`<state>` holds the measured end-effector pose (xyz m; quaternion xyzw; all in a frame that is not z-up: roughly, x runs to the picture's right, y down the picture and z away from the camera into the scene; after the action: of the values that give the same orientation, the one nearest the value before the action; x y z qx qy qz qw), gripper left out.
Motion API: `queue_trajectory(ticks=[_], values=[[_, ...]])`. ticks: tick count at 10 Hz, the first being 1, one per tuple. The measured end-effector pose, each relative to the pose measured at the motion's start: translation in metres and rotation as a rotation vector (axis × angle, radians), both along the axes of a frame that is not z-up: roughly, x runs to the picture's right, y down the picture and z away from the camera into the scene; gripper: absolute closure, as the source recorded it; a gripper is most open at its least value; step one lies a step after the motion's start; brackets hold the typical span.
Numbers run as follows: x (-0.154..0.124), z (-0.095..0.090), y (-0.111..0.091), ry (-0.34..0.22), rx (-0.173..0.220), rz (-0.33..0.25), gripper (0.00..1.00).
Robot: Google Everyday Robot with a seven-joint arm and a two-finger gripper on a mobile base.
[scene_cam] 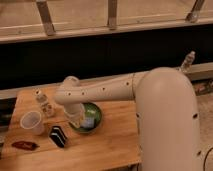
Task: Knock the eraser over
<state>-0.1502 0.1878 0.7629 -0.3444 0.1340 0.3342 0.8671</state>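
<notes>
The eraser is seen on the wooden table toward the front left corner, set slantwise and just in front of the white cup, with the dark red packet nearer the left edge and apart from it. The gripper is found at the end of the white arm, lowered over the left rim of the green bowl, which holds a pale blue-white pad; it is near the eraser but is not seen to touch it, and whether it is apart or together cannot be told. The step in hand is judged to be the approach before the push. It is best done if the gripper is carried a little toward the front left corner and kept low, so that the eraser is met on its upper part and from its broad side, where it is tipped most easily. The push should be kept short and aimed toward the front edge, so that the cup and the small bottle behind it are spared. Care is also needed so that the bowl's rim is not caught as the gripper is moved off it.
</notes>
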Motion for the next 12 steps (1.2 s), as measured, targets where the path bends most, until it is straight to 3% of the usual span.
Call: queue_trajectory(ticks=[4, 8, 12], values=[[-0.017, -0.016, 0.015, 0.021, -0.024, -0.027, 1.0], [-0.024, -0.022, 0.039, 0.058, -0.084, -0.048, 1.0], [-0.065, -0.008, 0.033, -0.017, -0.1, -0.098, 1.0]])
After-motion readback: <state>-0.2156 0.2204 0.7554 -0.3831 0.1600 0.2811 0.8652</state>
